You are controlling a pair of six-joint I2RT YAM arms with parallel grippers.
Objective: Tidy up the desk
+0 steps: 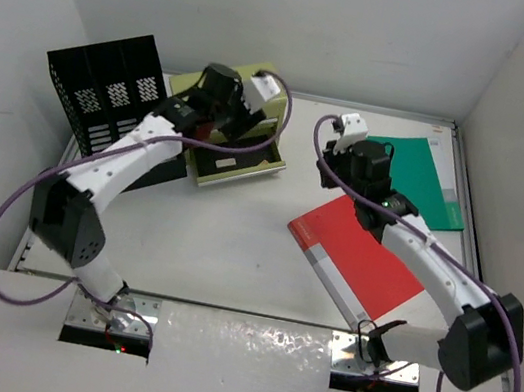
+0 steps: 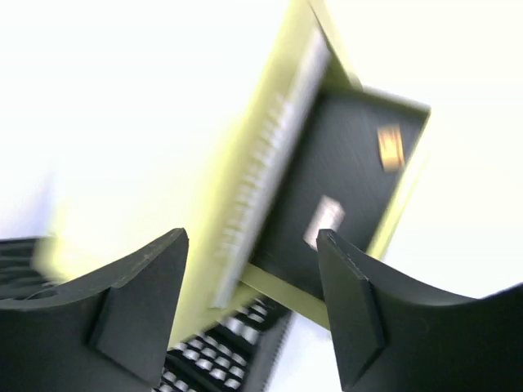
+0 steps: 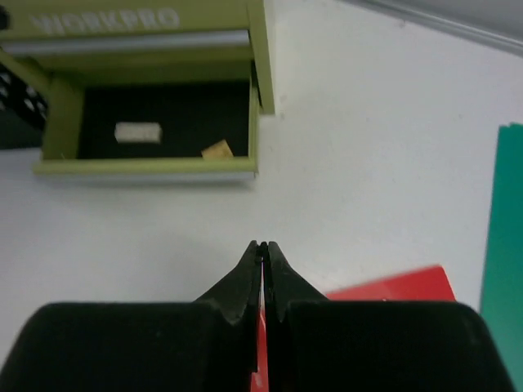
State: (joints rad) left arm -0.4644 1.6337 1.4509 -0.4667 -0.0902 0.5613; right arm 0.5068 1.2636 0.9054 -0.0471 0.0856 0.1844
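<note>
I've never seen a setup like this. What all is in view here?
desk: 1, white, under everything, white walls around it
drawer box: 1, olive green, far left of middle, drawer open
small block: 1, white, inside the open drawer
small piece: 1, tan, in the drawer, beside the block
mesh rack: 1, black, far left corner
red folder: 1, red, right of centre
green folder: 1, green, far right
left arm, right arm: 2, white and black, purple cables, near edge
left tool: 1, black, open, over the drawer box
right tool: 1, black, shut, at the red folder's far corner
</note>
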